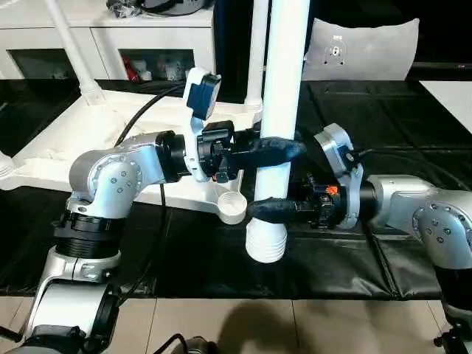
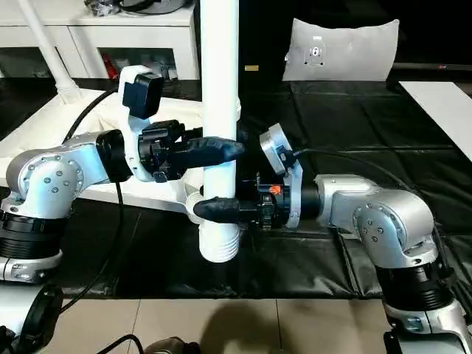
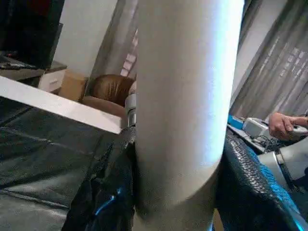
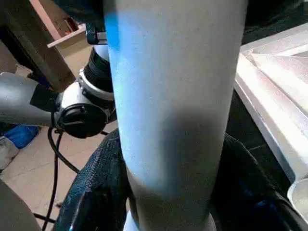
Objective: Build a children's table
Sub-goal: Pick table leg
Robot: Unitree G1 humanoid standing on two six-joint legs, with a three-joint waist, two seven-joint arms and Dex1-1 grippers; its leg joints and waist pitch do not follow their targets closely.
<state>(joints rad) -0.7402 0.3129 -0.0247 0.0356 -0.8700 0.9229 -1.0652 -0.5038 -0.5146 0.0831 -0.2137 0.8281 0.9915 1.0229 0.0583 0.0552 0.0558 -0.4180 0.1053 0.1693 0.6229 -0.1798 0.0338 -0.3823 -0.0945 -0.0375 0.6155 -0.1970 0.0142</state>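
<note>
Nearest the robot, a white table leg (image 1: 282, 110) stands upright between the two silver forearms, its ribbed lower end (image 1: 266, 243) hanging just above the black mat (image 1: 354, 265). The right gripper (image 1: 274, 209) grasps the leg low down, just above the ribbing; its jaws are clenched on either side of the white tube, as the right wrist view confirms with black fingers (image 4: 96, 192) pressing both flanks. A little higher, the left gripper (image 1: 276, 150) holds the same leg from the opposite side, jaws likewise clamped on it (the left wrist view shows the tube seated between the textured fingers (image 3: 250, 187)).

Just behind the leg lies the upturned table top (image 1: 96, 140), white, resting on the mat, with an open round corner socket (image 1: 234, 206) just beside the leg's lower end. Two legs already stand upright from its farther corners, one on the left (image 1: 74, 51) and one behind the held leg (image 1: 257, 51).

Beyond that, a white cabinet (image 1: 110, 44) stands at the back left, and a grey-white cushion (image 1: 361, 48) leans at the back right. In the left wrist view a person's hand (image 3: 284, 126) rests at a cluttered surface.
</note>
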